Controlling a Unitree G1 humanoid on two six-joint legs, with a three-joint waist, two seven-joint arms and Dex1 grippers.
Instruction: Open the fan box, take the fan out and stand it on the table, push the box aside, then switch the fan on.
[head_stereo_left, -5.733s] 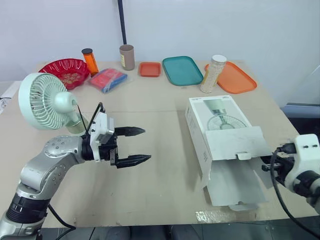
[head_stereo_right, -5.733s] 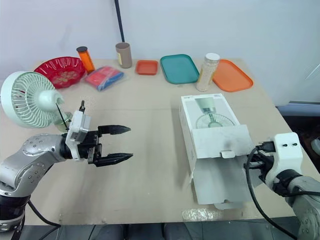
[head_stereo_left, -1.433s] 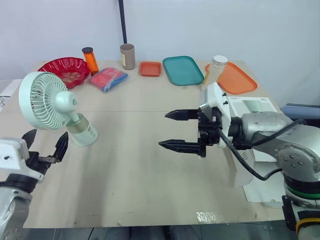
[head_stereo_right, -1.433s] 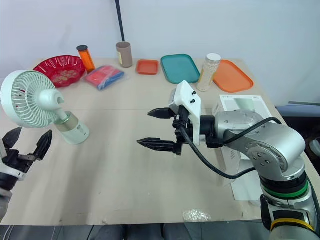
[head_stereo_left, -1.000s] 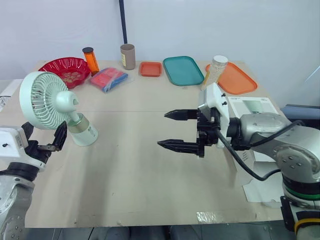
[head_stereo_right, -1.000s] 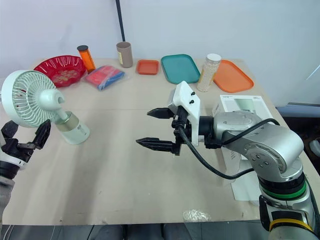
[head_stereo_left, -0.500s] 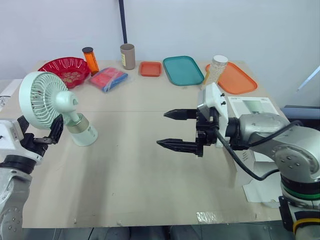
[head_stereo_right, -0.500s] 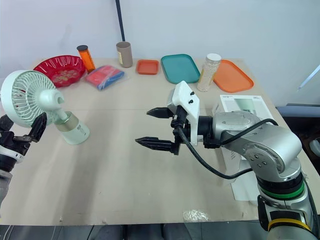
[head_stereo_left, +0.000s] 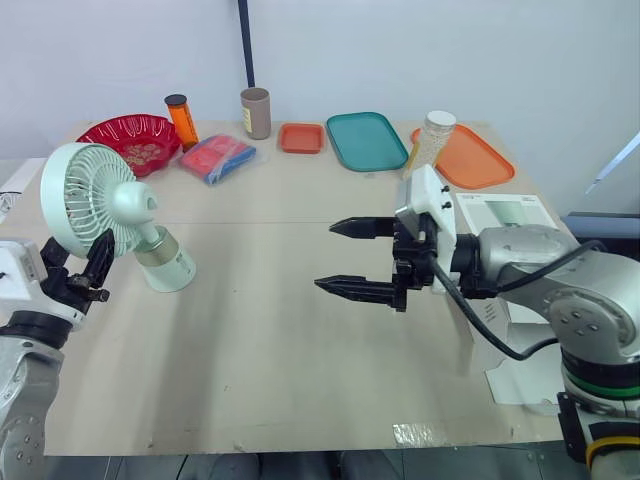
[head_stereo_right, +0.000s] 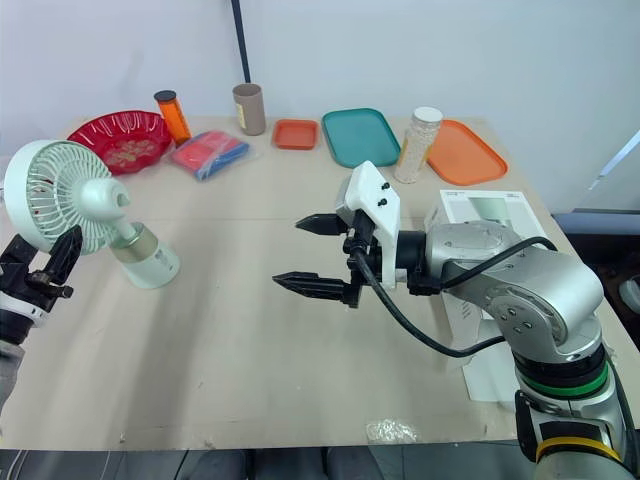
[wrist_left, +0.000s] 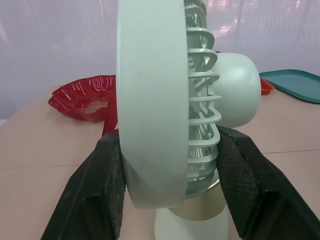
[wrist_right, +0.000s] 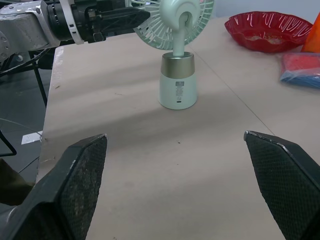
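Note:
The pale green fan (head_stereo_left: 88, 200) stands upright on its round base (head_stereo_left: 166, 268) at the table's left side. My left gripper (head_stereo_left: 75, 262) reaches in from the left edge, and its fingers (wrist_left: 95, 195) press on both sides of the fan head (wrist_left: 160, 100), shut on it. My right gripper (head_stereo_left: 328, 257) hovers open over the middle of the table, pointing left toward the fan (wrist_right: 179, 85), holding nothing. The white fan box (head_stereo_left: 505, 215) lies at the right edge behind my right arm, with its flap (head_stereo_left: 525, 375) hanging open toward the front.
Along the back stand a red bowl (head_stereo_left: 128, 140), an orange bottle (head_stereo_left: 180, 120), a brown cup (head_stereo_left: 254, 112), a blue-red packet (head_stereo_left: 215, 158), a small orange tray (head_stereo_left: 300, 137), a teal tray (head_stereo_left: 363, 140), a white-capped jar (head_stereo_left: 428, 140) and an orange tray (head_stereo_left: 478, 160).
My left gripper has moved left from just right of the fan to the fan head, and its fingers have drawn in around it. The right gripper has moved in from the right edge toward the middle and opened.

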